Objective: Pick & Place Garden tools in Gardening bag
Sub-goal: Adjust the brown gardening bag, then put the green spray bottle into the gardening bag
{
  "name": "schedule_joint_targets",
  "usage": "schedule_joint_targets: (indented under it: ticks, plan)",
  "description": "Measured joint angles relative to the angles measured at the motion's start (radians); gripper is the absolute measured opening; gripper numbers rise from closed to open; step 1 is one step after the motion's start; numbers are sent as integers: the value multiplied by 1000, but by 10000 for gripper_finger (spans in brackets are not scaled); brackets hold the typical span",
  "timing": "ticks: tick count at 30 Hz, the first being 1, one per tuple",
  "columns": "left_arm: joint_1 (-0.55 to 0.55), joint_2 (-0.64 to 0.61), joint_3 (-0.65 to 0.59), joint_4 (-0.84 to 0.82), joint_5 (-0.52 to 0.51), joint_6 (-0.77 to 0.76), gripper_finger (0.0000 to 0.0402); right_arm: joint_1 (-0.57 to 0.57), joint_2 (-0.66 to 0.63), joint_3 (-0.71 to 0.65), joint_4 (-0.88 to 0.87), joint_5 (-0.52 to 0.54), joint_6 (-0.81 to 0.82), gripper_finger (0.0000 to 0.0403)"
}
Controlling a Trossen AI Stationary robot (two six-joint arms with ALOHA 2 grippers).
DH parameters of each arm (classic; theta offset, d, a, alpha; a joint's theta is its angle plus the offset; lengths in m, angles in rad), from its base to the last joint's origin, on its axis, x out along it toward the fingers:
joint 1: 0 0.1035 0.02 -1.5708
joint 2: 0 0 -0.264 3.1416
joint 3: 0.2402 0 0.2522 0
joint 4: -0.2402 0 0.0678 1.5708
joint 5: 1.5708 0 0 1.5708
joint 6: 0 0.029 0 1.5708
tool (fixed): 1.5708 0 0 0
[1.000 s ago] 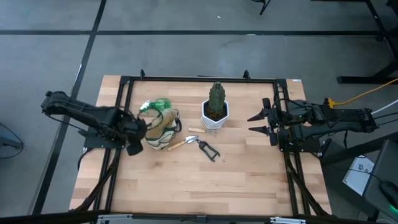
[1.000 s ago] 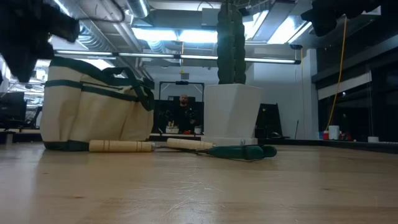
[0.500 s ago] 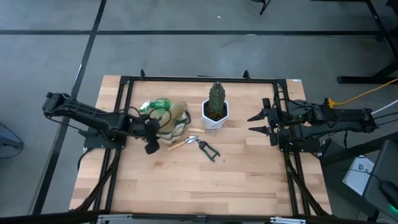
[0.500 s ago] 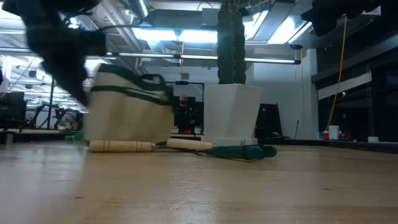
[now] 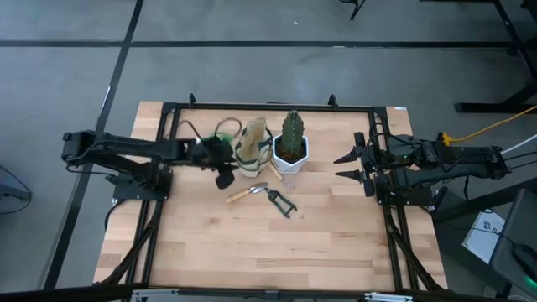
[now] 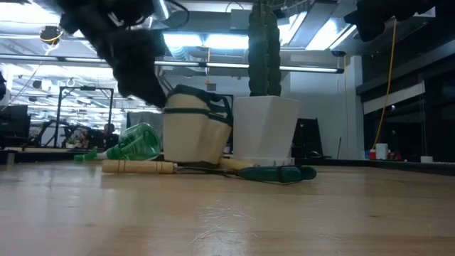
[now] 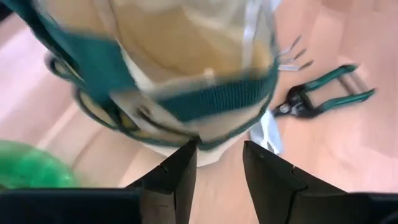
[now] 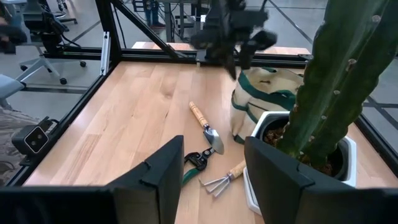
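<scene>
The beige gardening bag [image 5: 252,149] with green trim stands on the table against the white cactus pot [image 5: 289,158]; it also shows in the low view [image 6: 195,135]. My left gripper [image 5: 233,161] is open at the bag's left side, its wrist view [image 7: 219,149] filled by the bag [image 7: 186,62]. The green spray bottle [image 6: 135,142] lies left of the bag. The trowel [image 5: 243,193], shears [image 5: 283,202] and hand fork [image 8: 224,174] lie on the table in front of the bag and pot. My right gripper [image 5: 338,166] waits open at the right. My left gripper meets the bag's side wall at its green trim band [image 7: 211,102] with its open fingertips [image 7: 189,152], coming slanting down from the table's left. Whether any cloth lies between the fingers, I cannot tell. The bag stands on its base on the table.
The cactus in its white pot [image 8: 292,155] stands right behind the bag, blocking the way to the right. A black frame [image 5: 168,113] runs around the table. Bare wood lies toward the near edge [image 5: 268,252].
My left gripper has swept toward the table's right and far side, taking the bag along. The bag has slid across the table to the white pot and turned about, showing a narrower side in the low view and uncovering the spray bottle.
</scene>
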Motion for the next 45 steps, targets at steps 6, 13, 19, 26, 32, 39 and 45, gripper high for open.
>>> schedule_joint_targets:
  ticks: [6, 13, 19, 26, 32, 39, 45]
  plan:
    - [81, -134, 58, -203, -4, 144, 118, 0, 0, 0, 0, 0, 0, 172]
    - [88, -363, 14, -249, -96, 197, 110, 0, 0, 0, 0, 0, 0, 172]
    - [89, -473, 8, -448, -264, 182, 102, 0, 0, 0, 0, 0, 0, 172]
    - [91, -410, 0, -437, -247, 216, 92, 0, 0, 0, 0, 0, 0, 172]
    - [168, -219, 1, -433, -226, 244, 93, 0, 0, 0, 0, 0, 0, 172]
    - [250, -15, 109, -606, -238, 326, 120, 0, 0, 0, 0, 0, 0, 172]
    - [310, 75, 175, -685, -280, 424, 154, 0, 0, 0, 0, 0, 0, 172]
